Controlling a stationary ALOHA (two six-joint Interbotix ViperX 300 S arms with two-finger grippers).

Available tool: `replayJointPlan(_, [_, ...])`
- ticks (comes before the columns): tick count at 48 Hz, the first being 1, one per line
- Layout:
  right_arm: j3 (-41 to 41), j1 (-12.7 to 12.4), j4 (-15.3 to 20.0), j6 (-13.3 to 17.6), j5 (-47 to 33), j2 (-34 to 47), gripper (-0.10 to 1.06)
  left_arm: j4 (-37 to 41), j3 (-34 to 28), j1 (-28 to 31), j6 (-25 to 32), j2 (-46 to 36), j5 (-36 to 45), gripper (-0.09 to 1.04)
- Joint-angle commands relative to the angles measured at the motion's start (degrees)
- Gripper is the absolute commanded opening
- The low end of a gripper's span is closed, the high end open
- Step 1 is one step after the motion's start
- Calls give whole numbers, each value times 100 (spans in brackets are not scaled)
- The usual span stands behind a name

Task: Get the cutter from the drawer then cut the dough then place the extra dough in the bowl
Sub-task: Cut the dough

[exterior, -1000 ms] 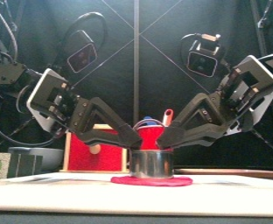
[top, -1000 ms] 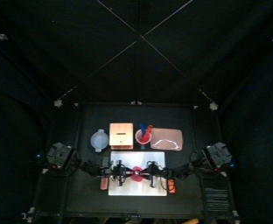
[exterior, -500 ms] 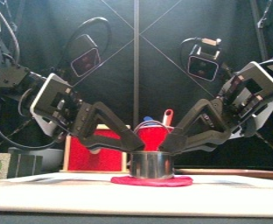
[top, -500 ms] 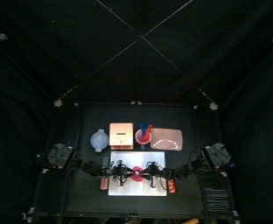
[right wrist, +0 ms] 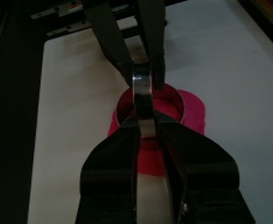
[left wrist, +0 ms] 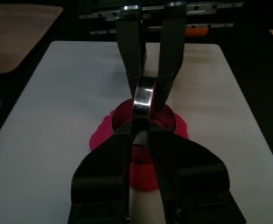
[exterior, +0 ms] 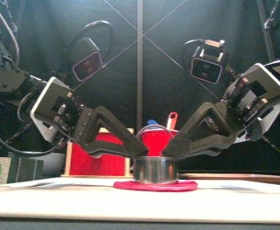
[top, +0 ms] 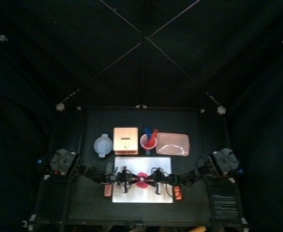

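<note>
Front view: the cutter (exterior: 154, 169) is a short, smooth, shiny metal cylinder. It stands upright on the dough (exterior: 154, 186), a flat, matte red-pink disc that spreads out past its base.
Under the dough: a white cutting board (exterior: 58, 190), flat and plain, at the table's front.
Left gripper (exterior: 135, 154): slants down from the left, its thin black jaws pinched tight on the cutter's arched handle.
Right gripper (exterior: 176, 154): mirrors it from the right, jaws likewise clamped on the opposite side of the handle.
Wrist views: only these show the handle as a bright band nipped between each pair of jaws. The other arm's jaws face them across it, and pink dough shows on both sides.
Top view: sets out the back row beyond the board. A pale wooden box (top: 124, 139) is in the middle, a rounded blue-grey bowl (top: 102, 144) on its left and a flat pink tray (top: 170, 142) on its right.
Behind the cutter: a red cup (exterior: 157, 139) holding a blue toy knife (exterior: 151, 124) and a red toy knife (exterior: 172, 119). The box's red drawer front (exterior: 94, 154) shows at the left.
</note>
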Motion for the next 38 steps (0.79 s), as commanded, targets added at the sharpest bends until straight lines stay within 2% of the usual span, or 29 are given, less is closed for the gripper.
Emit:
replayJointPlan(1, [0,-53,44,53,343,290,50,44,9,-229,-97,114,290,56])
replayJointPlan(38, [-35,-264,-9,44,580,492,50,-281,18,-167,-97,97,703,56])
